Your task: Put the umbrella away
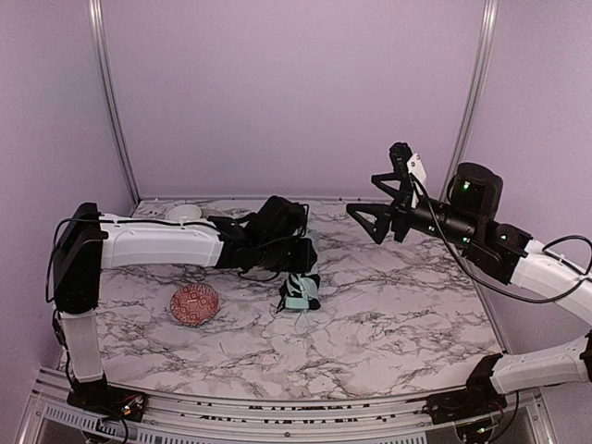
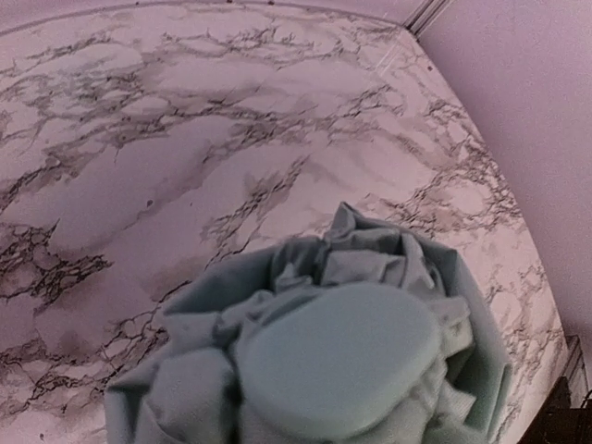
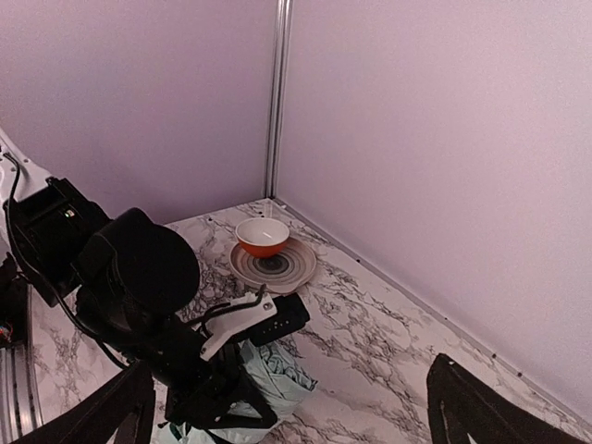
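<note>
Red-patterned, a small bowl (image 1: 195, 304) sits on the marble table (image 1: 398, 314) well off to the outer side of the left jaws, and an orange bowl (image 3: 262, 238) rests on a ringed plate (image 3: 277, 268) behind them; both look like bystanders, apart from the work

Reaching across the table, the left gripper (image 1: 307, 258) points down onto the umbrella (image 1: 296, 302), which is collapsed into a crumpled pale bundle held up off the marble between those jaws. Its rounded handle (image 2: 338, 356) fills the bottom of the left wrist view with fabric puffed up around it, so the fingers themselves are hidden there. From the right wrist view, dark fingers straddle the fabric on both sides: the jaws stand part-way closed and appear to be pinching the bundle. That grip probably serves to keep the loose cloth gathered and pinned so it cannot spring out

Further right, the right gripper (image 1: 363, 194) hangs high above the table, well apart from the umbrella, jaws spread fully and touching nothing. It seems parked there to leave the left arm room, aimed towards the bundle for a possible second hold
</note>
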